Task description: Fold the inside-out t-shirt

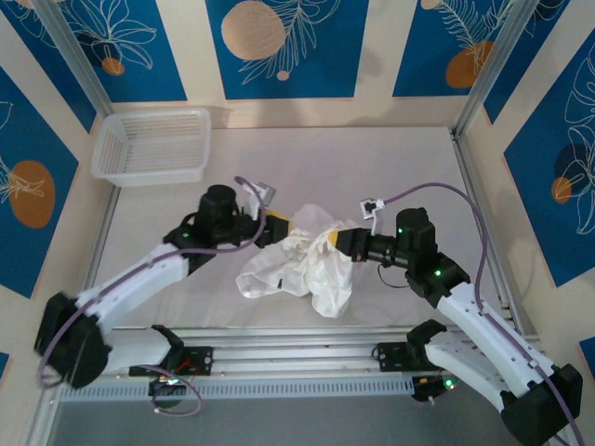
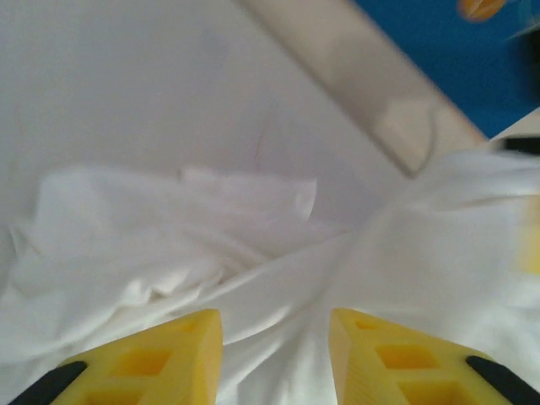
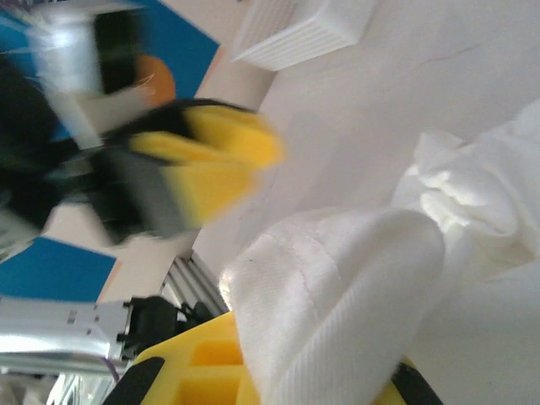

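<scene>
The inside-out t-shirt (image 1: 299, 260) lies as a crumpled white heap in the middle of the table, raised at its top between the two grippers. My left gripper (image 1: 279, 226) is at the heap's upper left. In the left wrist view its yellow fingers (image 2: 190, 346) stand apart, and the gripper (image 2: 274, 325) is open with stretched folds of the t-shirt (image 2: 169, 228) running between and beyond them. My right gripper (image 1: 340, 240) is at the heap's upper right. In its wrist view this gripper (image 3: 312, 380) is shut on a thick seamed fold of the t-shirt (image 3: 337, 287). The left gripper (image 3: 219, 160) appears blurred there.
A white mesh basket (image 1: 152, 144) stands at the back left of the table (image 1: 390, 167), also seen as the basket (image 3: 295, 34) in the right wrist view. Metal frame posts and patterned walls enclose the table. Aluminium rails (image 1: 297, 344) run along the near edge.
</scene>
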Robot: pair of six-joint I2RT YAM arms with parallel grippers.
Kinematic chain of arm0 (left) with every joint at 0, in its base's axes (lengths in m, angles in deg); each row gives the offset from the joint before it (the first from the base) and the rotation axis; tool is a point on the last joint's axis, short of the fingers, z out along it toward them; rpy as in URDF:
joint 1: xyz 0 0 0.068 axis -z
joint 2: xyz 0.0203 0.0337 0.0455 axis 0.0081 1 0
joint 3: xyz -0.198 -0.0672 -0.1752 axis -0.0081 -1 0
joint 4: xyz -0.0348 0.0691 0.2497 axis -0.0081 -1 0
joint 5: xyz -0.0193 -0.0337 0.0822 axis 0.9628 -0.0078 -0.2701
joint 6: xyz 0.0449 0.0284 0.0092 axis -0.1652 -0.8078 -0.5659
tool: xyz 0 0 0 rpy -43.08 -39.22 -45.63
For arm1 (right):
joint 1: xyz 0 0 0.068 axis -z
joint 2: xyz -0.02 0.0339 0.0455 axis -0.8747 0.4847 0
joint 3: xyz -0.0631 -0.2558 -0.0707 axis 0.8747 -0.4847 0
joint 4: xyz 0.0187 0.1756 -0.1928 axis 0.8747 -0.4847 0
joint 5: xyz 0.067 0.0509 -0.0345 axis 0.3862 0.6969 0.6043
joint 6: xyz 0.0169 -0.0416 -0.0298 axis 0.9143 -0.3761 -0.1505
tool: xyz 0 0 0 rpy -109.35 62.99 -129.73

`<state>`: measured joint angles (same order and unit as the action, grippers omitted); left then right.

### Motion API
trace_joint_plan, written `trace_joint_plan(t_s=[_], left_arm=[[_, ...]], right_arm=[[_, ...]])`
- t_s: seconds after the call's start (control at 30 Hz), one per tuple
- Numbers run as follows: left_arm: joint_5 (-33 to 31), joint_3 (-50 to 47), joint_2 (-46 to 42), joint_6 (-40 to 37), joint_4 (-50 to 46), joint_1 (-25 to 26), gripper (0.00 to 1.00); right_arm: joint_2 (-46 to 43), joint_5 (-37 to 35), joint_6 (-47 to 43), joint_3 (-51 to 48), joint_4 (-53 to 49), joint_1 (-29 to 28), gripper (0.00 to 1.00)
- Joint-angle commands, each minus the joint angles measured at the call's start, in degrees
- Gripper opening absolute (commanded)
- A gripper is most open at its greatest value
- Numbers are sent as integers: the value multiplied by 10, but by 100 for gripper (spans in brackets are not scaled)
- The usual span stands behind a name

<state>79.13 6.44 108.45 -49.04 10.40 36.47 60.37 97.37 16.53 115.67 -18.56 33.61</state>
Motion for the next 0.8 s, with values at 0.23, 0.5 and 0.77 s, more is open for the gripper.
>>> trace_joint_plan(t_s=[0.23, 0.5, 0.77], left_arm=[[-110, 67, 32, -25, -51, 172, 22], [-90, 140, 138, -23, -85, 172, 24], [-126, 140, 157, -27, -101, 172, 43]], right_arm=[[4, 9, 48, 13, -27, 14, 0], [6, 7, 51, 22, -40, 14, 0], [11, 15, 61, 23, -35, 13, 0]])
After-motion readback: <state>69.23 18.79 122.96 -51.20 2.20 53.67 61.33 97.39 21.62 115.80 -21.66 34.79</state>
